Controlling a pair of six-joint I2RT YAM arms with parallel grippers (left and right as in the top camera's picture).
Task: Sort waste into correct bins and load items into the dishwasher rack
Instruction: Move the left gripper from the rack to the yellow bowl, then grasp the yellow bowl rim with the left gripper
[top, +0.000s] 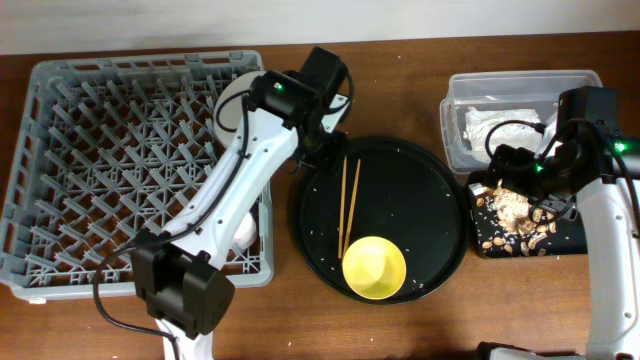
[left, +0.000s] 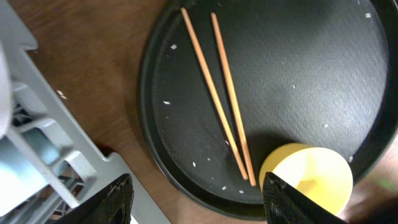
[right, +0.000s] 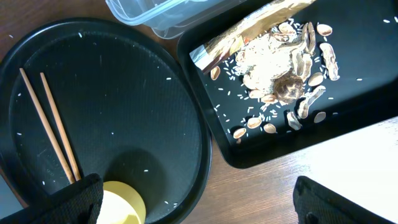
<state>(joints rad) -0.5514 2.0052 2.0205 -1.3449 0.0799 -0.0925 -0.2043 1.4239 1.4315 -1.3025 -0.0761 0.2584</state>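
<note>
Two chopsticks (top: 347, 205) overhead: 9 o'clock on round tray (top: 420, 180), bowl (top: 374, 267) at 6. Plate (top: 228, 105) in rack (top: 100, 170), 1 o'clock corner; napkin (top: 495, 125) in tub (top: 520, 85).

Left wrist: left gripper (left: 199, 202) jaws part open, empty. Chopsticks likely light, stiff, roll-prone; pinch both mid-length.

Right wrist: right gripper (right: 205, 200) spread, empty; scraps (right: 280, 62), wrapper (right: 249, 31) in black tray (right: 367, 81).

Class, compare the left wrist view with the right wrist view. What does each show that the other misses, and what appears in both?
Only the left wrist view shows more than a sliver of the grey dishwasher rack. Only the right wrist view shows the rectangular black tray holding food scraps and the shiny wrapper, plus a corner of the clear tub. Both show the round black tray, with the chopsticks and yellow bowl on it.
</note>
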